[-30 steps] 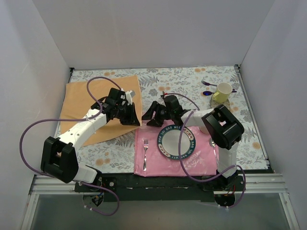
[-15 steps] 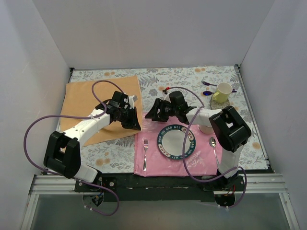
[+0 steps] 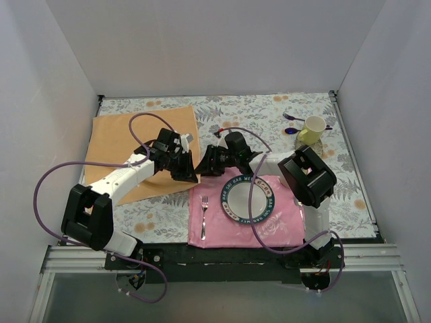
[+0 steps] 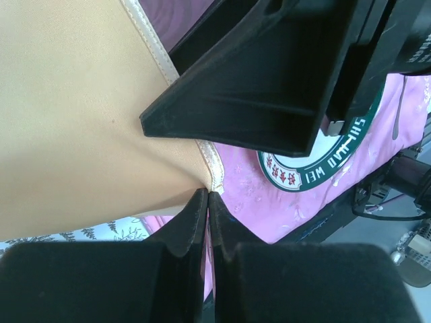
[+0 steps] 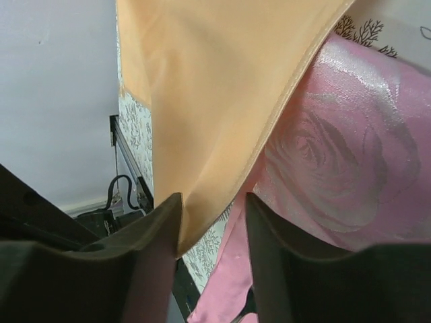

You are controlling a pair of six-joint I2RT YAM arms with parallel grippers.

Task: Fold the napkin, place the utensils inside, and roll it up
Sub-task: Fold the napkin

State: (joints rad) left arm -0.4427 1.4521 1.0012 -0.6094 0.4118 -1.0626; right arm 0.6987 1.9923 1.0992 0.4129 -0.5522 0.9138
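The peach-gold napkin lies spread at the left of the table, its near right corner lifted. My left gripper is shut on that corner; in the left wrist view its fingertips pinch the hemmed tip of the napkin. My right gripper sits just right of it, open, with the napkin's edge hanging between its fingers and touching the left one. The utensils are in view.
A pink rose-printed placemat at front centre carries a round plate and a silver fork. A yellow cup and purple spoons stand at the back right. White walls enclose the table.
My right gripper has swung left to the lifted napkin corner and its jaws have narrowed. My left gripper has kept its hold on the corner, barely moving.
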